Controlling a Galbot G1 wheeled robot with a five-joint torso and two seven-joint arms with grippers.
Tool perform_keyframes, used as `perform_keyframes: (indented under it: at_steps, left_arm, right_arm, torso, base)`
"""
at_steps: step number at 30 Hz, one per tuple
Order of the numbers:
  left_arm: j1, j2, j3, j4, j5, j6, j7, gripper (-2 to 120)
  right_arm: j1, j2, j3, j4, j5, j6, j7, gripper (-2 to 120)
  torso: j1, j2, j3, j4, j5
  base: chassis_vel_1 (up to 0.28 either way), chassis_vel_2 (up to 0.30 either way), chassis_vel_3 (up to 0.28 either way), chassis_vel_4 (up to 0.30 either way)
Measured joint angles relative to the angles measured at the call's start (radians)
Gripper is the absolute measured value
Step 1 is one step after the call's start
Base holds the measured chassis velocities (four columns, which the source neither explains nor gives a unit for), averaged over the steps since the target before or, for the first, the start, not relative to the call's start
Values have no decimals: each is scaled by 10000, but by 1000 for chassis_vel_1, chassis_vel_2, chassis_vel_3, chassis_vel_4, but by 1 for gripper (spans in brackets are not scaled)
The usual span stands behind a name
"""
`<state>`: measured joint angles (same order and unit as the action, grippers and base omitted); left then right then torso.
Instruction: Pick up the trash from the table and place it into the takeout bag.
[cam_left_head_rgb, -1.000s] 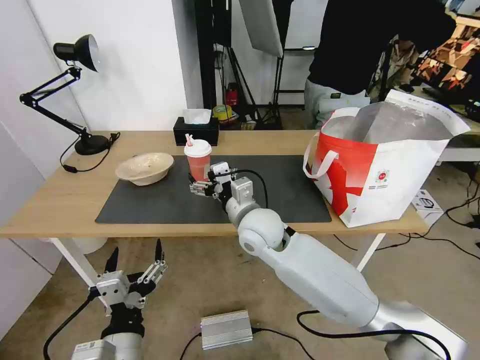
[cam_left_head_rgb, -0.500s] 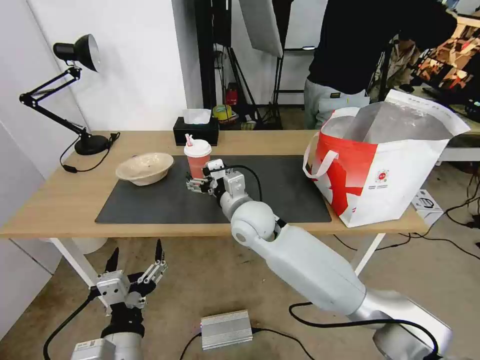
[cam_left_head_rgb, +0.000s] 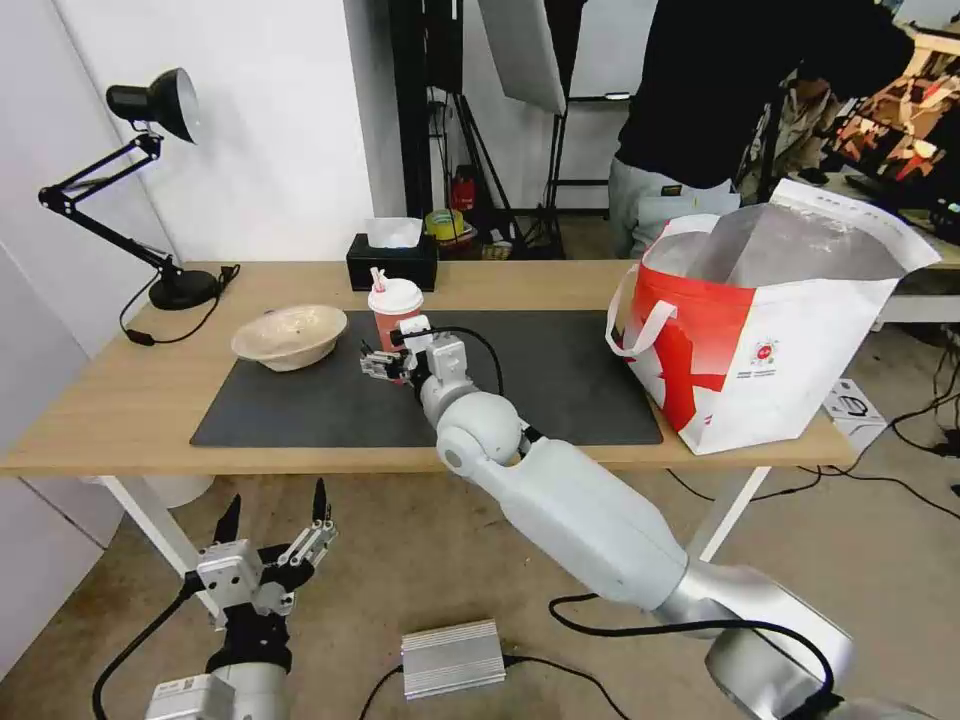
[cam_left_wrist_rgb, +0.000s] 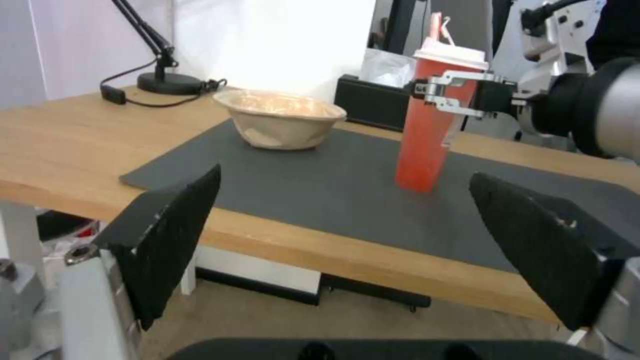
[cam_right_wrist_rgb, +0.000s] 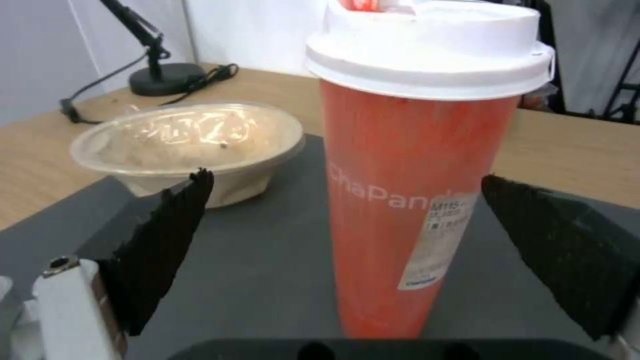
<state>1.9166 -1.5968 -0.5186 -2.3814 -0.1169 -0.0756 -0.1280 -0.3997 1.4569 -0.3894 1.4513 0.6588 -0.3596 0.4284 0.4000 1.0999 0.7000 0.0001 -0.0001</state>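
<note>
1. You have the table (cam_left_head_rgb: 130, 400) spanning the middle of the head view, its dark grey mat (cam_left_head_rgb: 560, 390) in the centre. The takeout bag (cam_left_head_rgb: 770, 330) stands open at the right end, silver lining showing; what lies inside is hidden from you.

2. Judging progress: two pieces of trash stand on the mat, so at least two remain to be bagged. The large white bowl is not on the tabletop; you cannot tell whether it is already in the bag.

3. The beige bowl (cam_left_head_rgb: 290, 335) sits left of centre, at the mat's upper left corner, untouched.

4. The red cup (cam_left_head_rgb: 395, 315) stands upright just right of that bowl, lid and straw on.

5. Your right gripper (cam_left_head_rgb: 385, 365) is at the cup, jaws spread wide. In the right wrist view the cup stands between the fingers (cam_right_wrist_rgb: 160, 250), with a gap on each side, so nothing is gripped yet.

6. Your left gripper (cam_left_head_rgb: 270, 515) hangs open below the table edge at lower left, holding nothing.
</note>
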Motion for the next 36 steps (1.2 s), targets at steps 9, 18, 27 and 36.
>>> perform_keyframes:
  at_steps: [9, 18, 27, 36]
  left_arm:
    - [-3, 0, -1, 20, 0, 0, 0, 100]
    - [-4, 0, 14, 23, 2, -6, 0, 100]
    - [56, -4, 17, -8, 23, -36, -1, 100]
    - [45, -5, 7, -5, 25, -46, -5, 100]
  right_arm:
    - [-14, 125, 81, -255, -219, -2, 52, 100]
    - [-17, 89, 110, -296, -241, -26, 185, 100]
    - [90, 321, 220, -864, -207, 173, -70, 100]
    - [276, 683, 329, -1464, -224, 225, -226, 100]
  torso:
    - [0, 0, 0, -1, 0]
    - [0, 0, 0, -1, 1]
    - [0, 2, 0, -1, 1]
    - [0, 2, 0, -1, 1]
  base:
    - [0, 0, 0, 0]
    - [0, 0, 0, 0]
    - [0, 0, 0, 0]
    - [0, 0, 0, 0]
